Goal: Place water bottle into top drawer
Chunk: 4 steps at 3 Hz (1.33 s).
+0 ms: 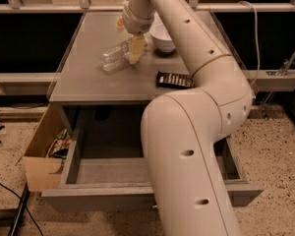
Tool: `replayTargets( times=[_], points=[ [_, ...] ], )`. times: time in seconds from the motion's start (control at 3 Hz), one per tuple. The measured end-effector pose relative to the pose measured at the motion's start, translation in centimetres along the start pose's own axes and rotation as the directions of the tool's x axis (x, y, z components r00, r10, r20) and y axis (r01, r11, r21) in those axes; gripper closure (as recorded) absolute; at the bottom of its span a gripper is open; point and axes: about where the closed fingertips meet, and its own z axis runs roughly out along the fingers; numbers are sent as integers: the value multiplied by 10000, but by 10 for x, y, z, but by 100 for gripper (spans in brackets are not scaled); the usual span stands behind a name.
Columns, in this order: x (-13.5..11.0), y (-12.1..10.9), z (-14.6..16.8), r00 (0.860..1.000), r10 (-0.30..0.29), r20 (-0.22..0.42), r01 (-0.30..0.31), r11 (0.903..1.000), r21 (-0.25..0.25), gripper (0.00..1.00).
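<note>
Left of the claw (135,49), the bottle (114,58) is lying on the bench (83,80); whether the claw is gripping it, I cannot tell. Below, the drawer (108,168) is waiting open.

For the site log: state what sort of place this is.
Probably a robot test lab: grey cabinet with its top drawer open, cardboard box beside it on speckled floor. The end effector is at the water bottle on top.

I saw a smooth cream-white arm (187,146), thick rounded segments dotted with small dark holes, ending in a tan gripper (134,50) above the cabinet top (83,77).
</note>
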Motion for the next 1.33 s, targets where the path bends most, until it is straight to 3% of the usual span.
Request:
replayTargets(
  times=[1.0, 1.33],
  points=[
    [-1, -1, 5, 9998, 18, 212, -14, 9998, -192, 40],
    [-3, 6, 8, 9999, -120, -11, 119, 9976, -678, 49]
  ],
)
